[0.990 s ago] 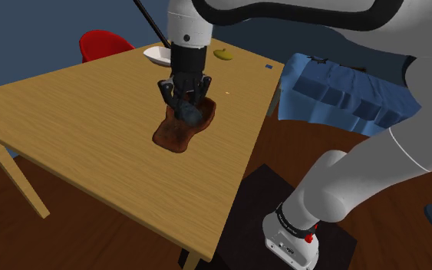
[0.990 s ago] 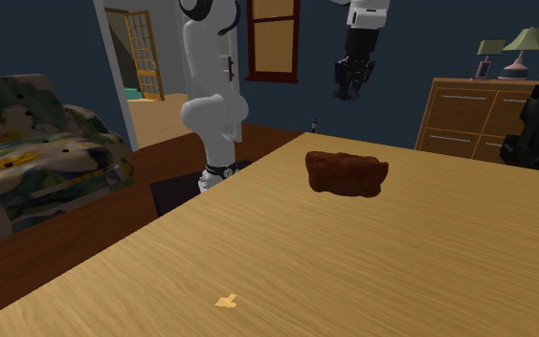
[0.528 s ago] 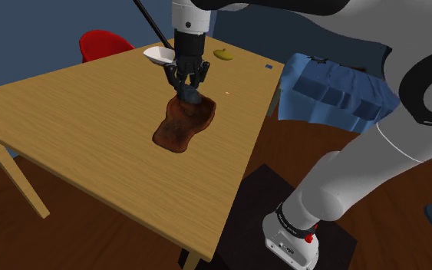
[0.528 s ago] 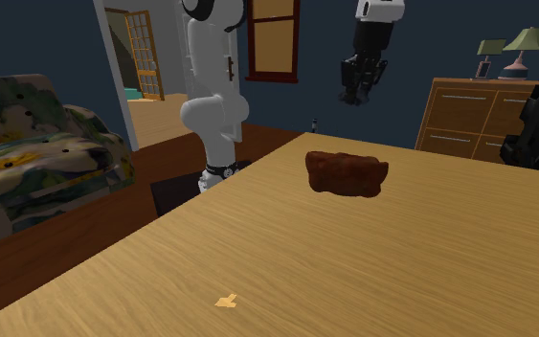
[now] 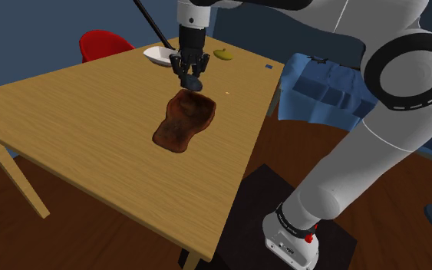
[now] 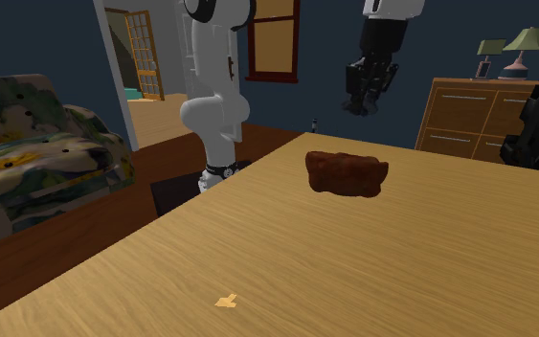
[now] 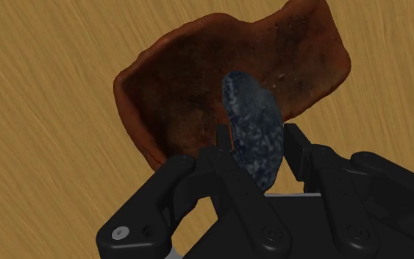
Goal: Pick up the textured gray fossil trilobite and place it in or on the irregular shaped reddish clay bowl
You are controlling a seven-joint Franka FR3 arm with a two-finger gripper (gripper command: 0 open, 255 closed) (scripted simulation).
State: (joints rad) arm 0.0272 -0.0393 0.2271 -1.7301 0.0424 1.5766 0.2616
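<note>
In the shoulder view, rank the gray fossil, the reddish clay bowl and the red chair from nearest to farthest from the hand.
1. Gray fossil, clasped in the hand.
2. Reddish clay bowl, just below it.
3. Red chair, at the view's upper left.

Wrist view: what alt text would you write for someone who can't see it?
The robot's black hand clasps a dark speckled grey trilobite fossil above a lumpy reddish-brown bowl that sits on a wooden table.

Dark blue walls (image 6: 37,38), brown floor (image 5: 91,238). Wooden worktop (image 5: 76,107); red chair (image 5: 103,42) beyond, blue sofa (image 5: 333,88) right. Patterned sofa (image 6: 37,153), window (image 6: 273,38), dresser (image 6: 463,115) bearing lamps (image 6: 527,43).
</note>
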